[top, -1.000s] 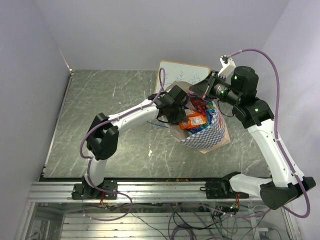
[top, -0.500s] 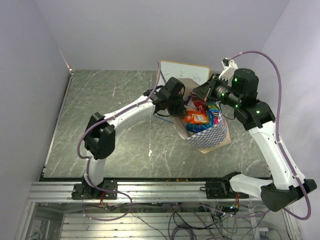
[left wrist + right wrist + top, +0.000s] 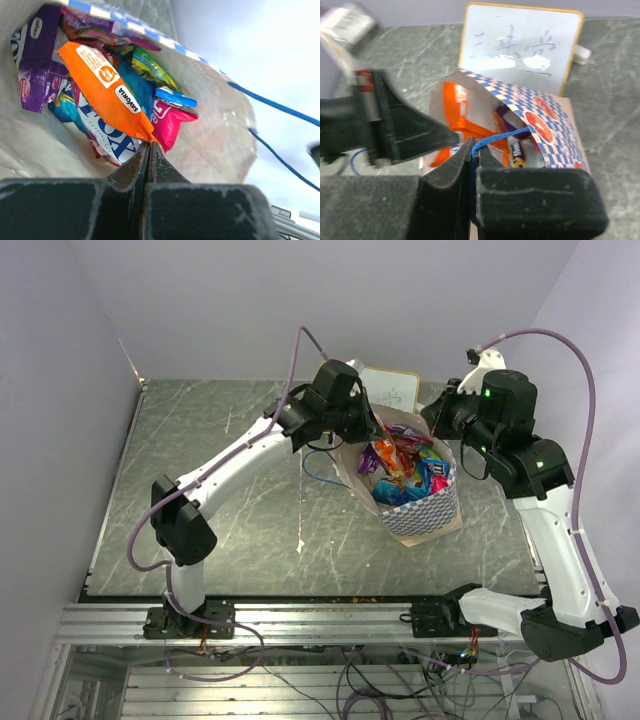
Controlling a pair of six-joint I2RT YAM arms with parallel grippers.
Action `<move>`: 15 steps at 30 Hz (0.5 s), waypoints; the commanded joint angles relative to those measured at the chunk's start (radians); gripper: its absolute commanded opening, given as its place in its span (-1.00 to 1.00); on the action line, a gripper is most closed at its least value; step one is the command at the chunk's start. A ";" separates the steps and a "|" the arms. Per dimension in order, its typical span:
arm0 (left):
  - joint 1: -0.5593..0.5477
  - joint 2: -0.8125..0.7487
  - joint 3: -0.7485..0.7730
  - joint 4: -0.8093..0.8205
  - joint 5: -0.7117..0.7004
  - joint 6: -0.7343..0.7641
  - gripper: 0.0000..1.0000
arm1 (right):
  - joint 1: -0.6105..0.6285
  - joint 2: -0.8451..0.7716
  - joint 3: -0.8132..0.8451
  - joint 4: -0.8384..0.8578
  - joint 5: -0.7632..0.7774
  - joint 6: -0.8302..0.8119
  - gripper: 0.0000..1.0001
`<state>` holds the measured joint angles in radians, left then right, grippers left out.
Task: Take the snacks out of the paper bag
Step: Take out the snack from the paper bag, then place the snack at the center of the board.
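Orange Savoria packet [image 3: 102, 87] is caught by its upper end between the pressed-together fingertips of the left gripper [image 3: 148, 149]; from that pinch its long axis runs down and away to the right, deeper into the paper bag [image 3: 215, 145]; crowded behind it lie the other snacks, a white packet with blue lettering [image 3: 107, 142], a pink one [image 3: 167, 122], a green-yellow one [image 3: 150, 67] and a purple one [image 3: 32, 60], all inside the bag; across the mouth, the right gripper [image 3: 472, 147] is closed on the blue cord handle [image 3: 502, 134] at the rim, probably steadying the opening; the bag stands on the green marbled table [image 3: 220, 490], mouth upward, with the white signboard [image 3: 520, 45] just behind it; since the left arm has the packet, the lift likely follows that axis backward, up through the mouth.
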<state>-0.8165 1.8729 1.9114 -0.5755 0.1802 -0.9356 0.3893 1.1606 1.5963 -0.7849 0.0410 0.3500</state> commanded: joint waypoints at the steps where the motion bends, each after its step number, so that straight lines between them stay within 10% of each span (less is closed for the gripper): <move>1: 0.008 -0.093 0.122 -0.040 -0.006 0.103 -0.86 | 0.007 -0.009 0.067 -0.036 0.190 -0.071 -1.00; 15: 0.216 -0.255 0.310 -0.184 -0.035 0.283 -0.86 | 0.006 0.046 0.161 -0.072 0.394 -0.229 -1.00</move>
<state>-0.6746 1.6798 2.1792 -0.7204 0.1604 -0.7200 0.3904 1.1961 1.6894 -0.8948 0.3664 0.1810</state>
